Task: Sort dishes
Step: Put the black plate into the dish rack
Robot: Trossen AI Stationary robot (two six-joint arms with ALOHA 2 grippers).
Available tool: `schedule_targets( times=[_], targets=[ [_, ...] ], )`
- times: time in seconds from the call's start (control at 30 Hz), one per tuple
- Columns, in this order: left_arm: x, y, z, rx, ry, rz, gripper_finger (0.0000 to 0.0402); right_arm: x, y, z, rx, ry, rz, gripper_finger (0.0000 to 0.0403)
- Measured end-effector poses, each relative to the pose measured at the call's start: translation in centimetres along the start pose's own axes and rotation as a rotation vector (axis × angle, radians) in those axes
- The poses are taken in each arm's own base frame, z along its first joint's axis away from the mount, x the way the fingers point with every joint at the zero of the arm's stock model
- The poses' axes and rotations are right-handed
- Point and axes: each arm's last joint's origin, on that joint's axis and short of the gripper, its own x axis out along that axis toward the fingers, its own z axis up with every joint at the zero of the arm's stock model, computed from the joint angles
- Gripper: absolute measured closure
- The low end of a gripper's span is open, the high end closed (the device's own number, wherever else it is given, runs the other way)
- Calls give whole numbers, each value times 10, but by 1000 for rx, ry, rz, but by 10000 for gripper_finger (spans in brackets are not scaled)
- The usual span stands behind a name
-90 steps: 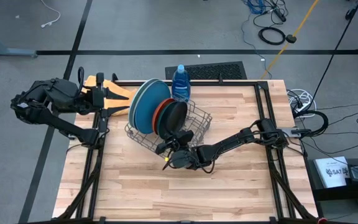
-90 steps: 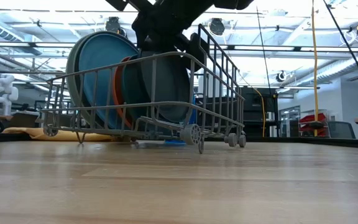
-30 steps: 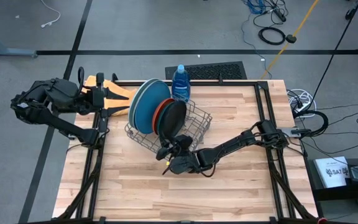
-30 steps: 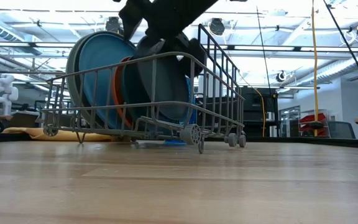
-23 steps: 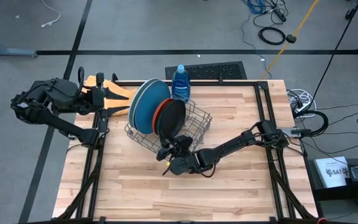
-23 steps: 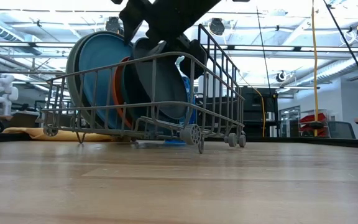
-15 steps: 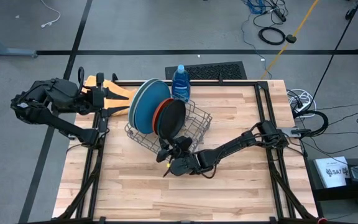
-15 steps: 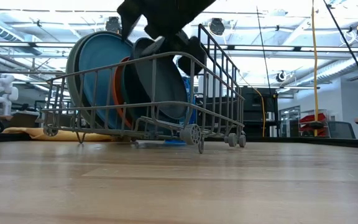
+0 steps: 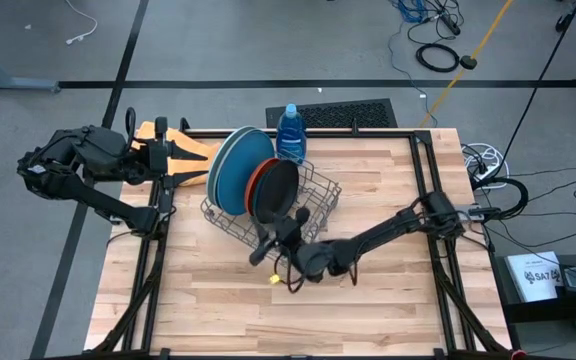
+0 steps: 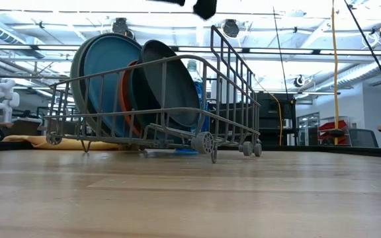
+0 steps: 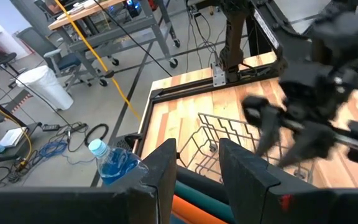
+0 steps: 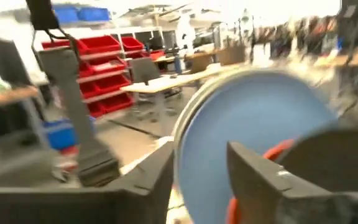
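Wooden tabletop point(image 9: 368, 180) bears a wire rack point(image 9: 318, 192) with every round plate point(image 10: 170, 82) seemingly filed upright, while the right gripper point(image 9: 280, 232) hovers nearby, fingers parted and empty.

dishes point(image 9: 253, 180) upright on edge, leaning, stacked

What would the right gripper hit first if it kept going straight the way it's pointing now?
Probably the black plate, nearest in the wire rack. The right gripper, fingers apart and empty, faces the plates standing on edge; the blue plate stands behind. Depth is unclear.
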Motion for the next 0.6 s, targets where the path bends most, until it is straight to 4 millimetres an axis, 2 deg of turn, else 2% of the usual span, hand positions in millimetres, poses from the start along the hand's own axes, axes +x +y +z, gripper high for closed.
schedule_targets(
  times=[0.17,0.2,0.33,0.43,0.6],
  targets=[
    [1,-1,0,-8,0,-10,278,18,-20,36,-205,13,-55,380],
    [1,-1,0,-9,-1,-15,278,22,-26,42,-237,31,-52,390],
    [1,-1,0,-19,-2,-19,278,44,-56,61,-177,159,23,400],
    [1,-1,0,-25,-2,-19,278,61,-76,63,-158,245,56,402],
    [1,-1,0,-26,-2,-19,278,78,-89,64,-117,306,166,402]
  ],
)
